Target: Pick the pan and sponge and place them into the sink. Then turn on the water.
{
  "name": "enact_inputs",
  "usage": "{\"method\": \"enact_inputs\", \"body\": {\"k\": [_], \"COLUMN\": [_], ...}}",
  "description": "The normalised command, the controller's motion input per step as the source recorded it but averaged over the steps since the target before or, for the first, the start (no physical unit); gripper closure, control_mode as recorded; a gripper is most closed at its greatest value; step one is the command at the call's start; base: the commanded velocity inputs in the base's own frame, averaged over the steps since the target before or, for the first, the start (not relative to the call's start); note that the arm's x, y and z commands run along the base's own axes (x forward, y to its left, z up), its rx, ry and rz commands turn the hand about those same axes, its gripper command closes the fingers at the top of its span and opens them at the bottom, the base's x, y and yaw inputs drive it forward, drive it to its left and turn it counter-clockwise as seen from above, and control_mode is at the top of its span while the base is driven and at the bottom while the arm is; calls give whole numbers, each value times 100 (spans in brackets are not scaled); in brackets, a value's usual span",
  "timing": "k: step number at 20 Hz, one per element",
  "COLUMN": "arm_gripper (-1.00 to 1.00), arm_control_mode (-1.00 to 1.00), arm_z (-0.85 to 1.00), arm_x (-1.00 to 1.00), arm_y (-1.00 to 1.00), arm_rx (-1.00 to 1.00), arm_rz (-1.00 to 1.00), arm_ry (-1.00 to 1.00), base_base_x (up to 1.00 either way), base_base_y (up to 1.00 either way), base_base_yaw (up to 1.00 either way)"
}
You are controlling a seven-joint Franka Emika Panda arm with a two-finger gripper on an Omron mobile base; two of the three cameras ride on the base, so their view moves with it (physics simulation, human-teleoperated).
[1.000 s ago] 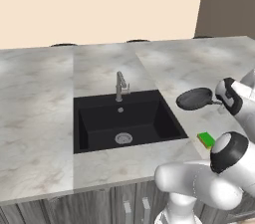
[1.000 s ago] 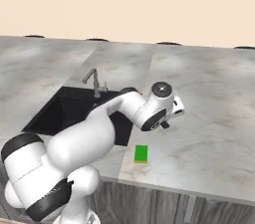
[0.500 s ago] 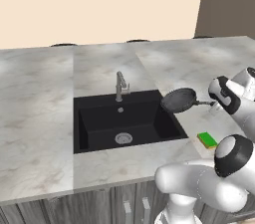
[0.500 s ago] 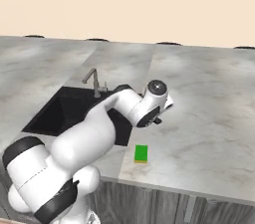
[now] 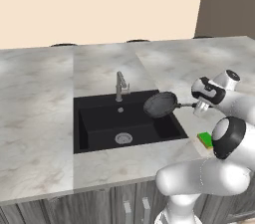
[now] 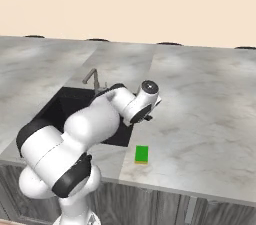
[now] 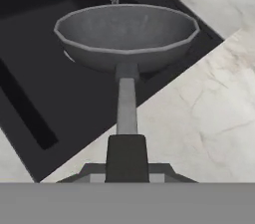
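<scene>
Pan in transit; sponge and water steps outstanding.
The gripper (image 5: 197,104) pinches the frying pan (image 5: 160,104) by its handle above the sink (image 5: 99,124) right edge; sponge (image 5: 204,140) remains on counter right of sink, faucet (image 5: 120,85) dry.

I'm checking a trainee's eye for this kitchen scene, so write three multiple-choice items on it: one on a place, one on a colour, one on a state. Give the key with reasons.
1. Where is the pan?
A. flat on the sink floor
B. held in the air over the right edge of the sink
C. on the counter left of the faucet

2. What colour is the top of the sponge?
A. green
B. red
C. blue

3. What is the state of the faucet?
A. running
B. broken off
C. dry, with no stream

Key:
1 B: the gripper is shut on the pan's handle, and the bowl hangs above the basin's right rim.
2 A: it lies bright green on the counter beside the sink.
3 C: nothing falls from the spout to the drain.
</scene>
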Motion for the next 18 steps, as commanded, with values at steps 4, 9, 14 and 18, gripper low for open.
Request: {"method": "enact_inputs", "body": {"k": [4,9,14,18], "arm_gripper": [100,100,100,100], "arm_control_mode": [-100,-100,-100,-100], "arm_z": [-39,-20,-13,-19], "arm_x": [46,17,1,19], "arm_y": [51,51,47,47], "arm_rx": [0,0,0,0], "arm_rz": [13,18,23,20], "arm_ry": [0,0,0,0], "base_base_x": [0,0,0,0], "base_base_y": [0,0,0,0], "base_base_yaw": [0,0,0,0]}}
